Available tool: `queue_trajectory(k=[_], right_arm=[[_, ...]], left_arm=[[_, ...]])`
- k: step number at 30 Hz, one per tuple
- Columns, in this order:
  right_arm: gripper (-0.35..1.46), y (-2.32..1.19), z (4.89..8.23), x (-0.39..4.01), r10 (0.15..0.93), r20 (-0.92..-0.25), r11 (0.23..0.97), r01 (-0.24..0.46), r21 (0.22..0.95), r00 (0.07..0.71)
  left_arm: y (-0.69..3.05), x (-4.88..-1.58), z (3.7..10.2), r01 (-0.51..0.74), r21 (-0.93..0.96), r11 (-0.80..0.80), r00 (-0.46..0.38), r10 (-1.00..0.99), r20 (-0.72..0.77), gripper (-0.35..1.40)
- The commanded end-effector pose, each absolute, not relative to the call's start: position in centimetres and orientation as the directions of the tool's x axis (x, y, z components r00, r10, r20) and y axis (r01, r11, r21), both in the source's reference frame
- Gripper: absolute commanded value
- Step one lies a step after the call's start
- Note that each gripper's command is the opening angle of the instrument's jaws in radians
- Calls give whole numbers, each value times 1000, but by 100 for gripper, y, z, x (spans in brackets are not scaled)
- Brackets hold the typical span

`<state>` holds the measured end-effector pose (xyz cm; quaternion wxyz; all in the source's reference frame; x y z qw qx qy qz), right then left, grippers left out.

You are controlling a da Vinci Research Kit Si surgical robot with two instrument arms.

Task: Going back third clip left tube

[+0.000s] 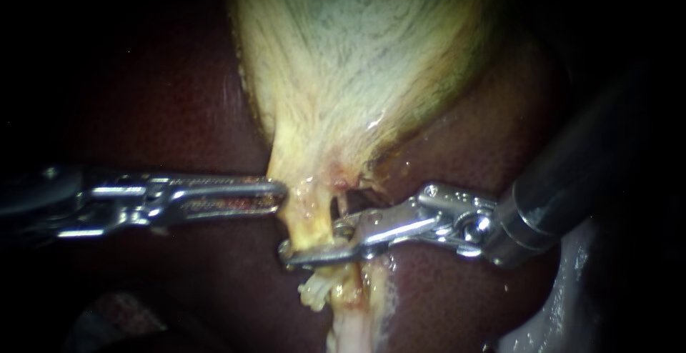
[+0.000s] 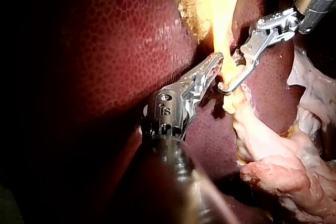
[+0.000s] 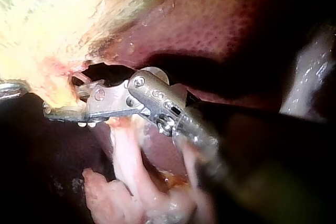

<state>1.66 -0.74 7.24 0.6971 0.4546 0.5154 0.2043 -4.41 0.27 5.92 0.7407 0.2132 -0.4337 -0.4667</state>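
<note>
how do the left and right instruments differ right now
The left instrument lies level, end effector jaws shut on the gallbladder at its neck; the right instrument slants in, jaws open astride the tube. The left sits nearer the gallbladder's body, the right farther down. Both are slim metal.

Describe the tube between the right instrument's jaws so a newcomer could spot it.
Follow the pale yellow gallbladder down to its narrow neck. The tube is the yellowish strand below it, the only one straddled by the right instrument's open jaws.

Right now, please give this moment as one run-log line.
left instrument: tip at gallbladder neck | right instrument: jaws open, astride tube
</note>
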Motion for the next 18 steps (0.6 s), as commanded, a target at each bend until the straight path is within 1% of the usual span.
queue_trajectory(k=[1, 7, 8, 10, 12, 14, 18], right_arm=[[-35, -74, 724, 166, 753, -533, 503, 184, 844, 385], [-35, -74, 724, 166, 753, -533, 503, 184, 844, 385], [-29, -74, 724, 167, 752, -533, 504, 183, 844, 387], [6, -74, 725, 169, 755, -533, 504, 182, 844, 381], [32, -74, 725, 171, 762, -535, 507, 177, 844, 366], [44, -74, 725, 174, 761, -545, 516, 180, 837, 351], [51, -74, 726, 177, 735, -589, 561, 186, 807, 336]], left_arm=[[27, -441, 592, 506, 721, 473, 188, -876, 443, -35], [27, -441, 592, 506, 721, 473, 188, -876, 443, -35], [27, -441, 592, 506, 721, 473, 188, -876, 443, -35], [27, -441, 592, 506, 721, 473, 188, -876, 443, -35], [27, -441, 592, 507, 721, 473, 188, -876, 443, -35], [27, -441, 592, 507, 721, 473, 188, -876, 443, -35], [27, -441, 591, 507, 721, 473, 188, -876, 443, -35]])
